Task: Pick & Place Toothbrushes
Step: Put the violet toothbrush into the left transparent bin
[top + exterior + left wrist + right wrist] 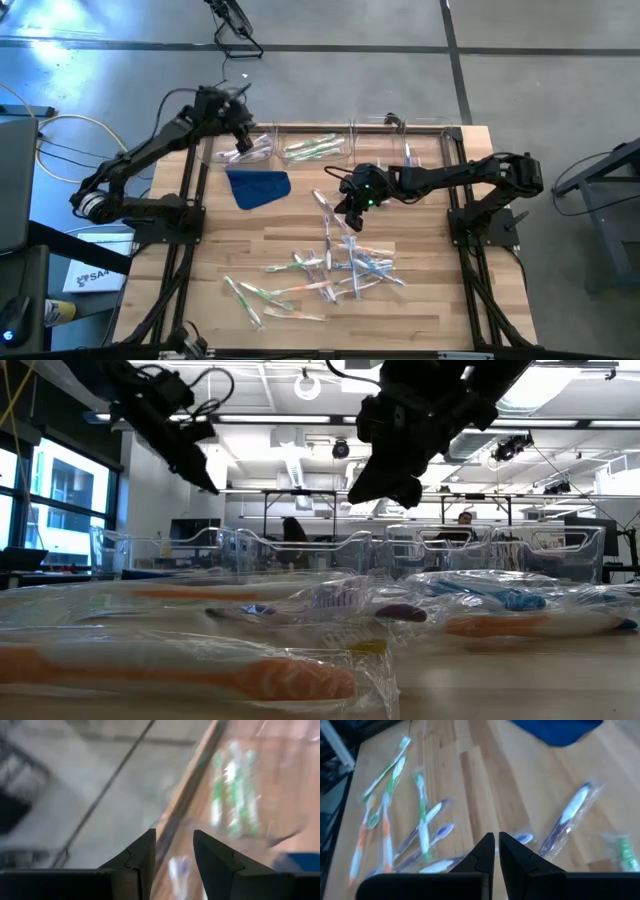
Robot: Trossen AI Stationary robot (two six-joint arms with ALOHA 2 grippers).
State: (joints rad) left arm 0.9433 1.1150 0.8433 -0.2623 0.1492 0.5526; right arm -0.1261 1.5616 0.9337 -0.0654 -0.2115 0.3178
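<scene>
The toothbrushes lie scattered in their clear wrappers across the near half of the wooden table. Above the far edge of that heap hangs the right gripper, its fingers pressed together with nothing between them; wrapped brushes lie on the boards on either side of the tips, apart from them. Farther back sits the blue cloth. Beyond it, the left gripper hovers over the clear bins, fingers parted around an empty gap, with green brushes lying in a bin ahead.
</scene>
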